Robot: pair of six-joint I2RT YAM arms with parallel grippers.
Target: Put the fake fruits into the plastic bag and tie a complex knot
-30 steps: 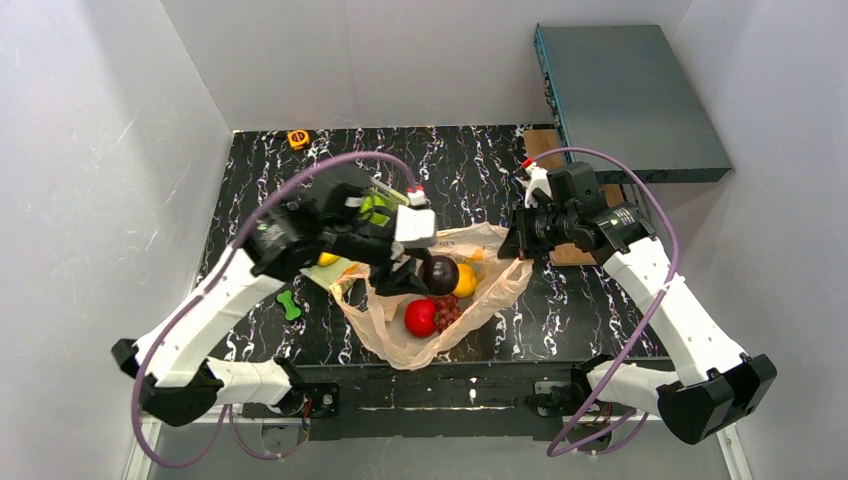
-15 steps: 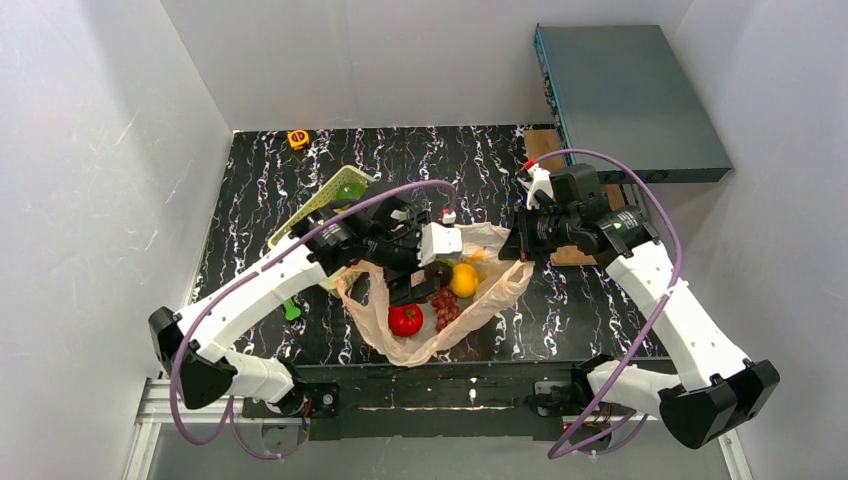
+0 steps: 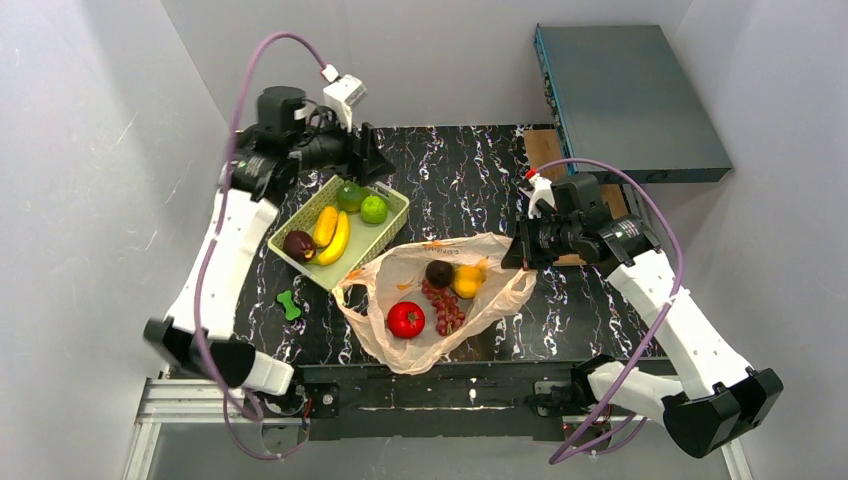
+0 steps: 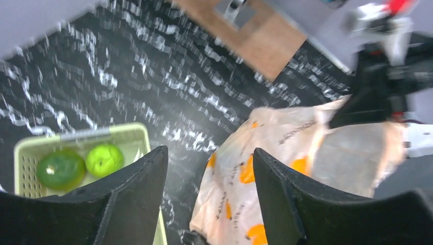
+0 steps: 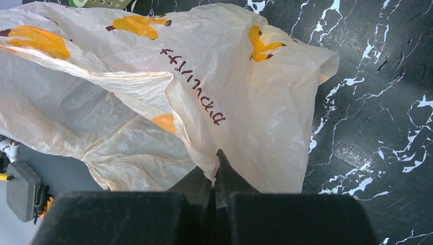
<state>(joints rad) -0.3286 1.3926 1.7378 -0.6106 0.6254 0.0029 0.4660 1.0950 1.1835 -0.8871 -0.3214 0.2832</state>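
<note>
Bag part-filled, handles untied; fruit split between bag and basket.

The thin translucent peach plastic bag (image 3: 497, 292) lies open-mouthed near the front of the black marbled table (image 3: 470, 180). It contains a red tomato (image 3: 406, 319), a dark plum (image 3: 439, 273), a yellow-orange citrus (image 3: 466, 282) and a dark red grape bunch (image 3: 443, 305). The right gripper (image 5: 217, 162) is clenched on the bag's right edge. The left gripper (image 4: 207, 155) is raised above the far end of the light green slotted basket (image 3: 372, 248), its fingers spread with nothing between them. That basket, just beside the bag on its left, holds a green lime (image 3: 374, 209), a larger dark green mango, a yellow banana, a yellow mango and a second plum (image 3: 298, 245).
</note>
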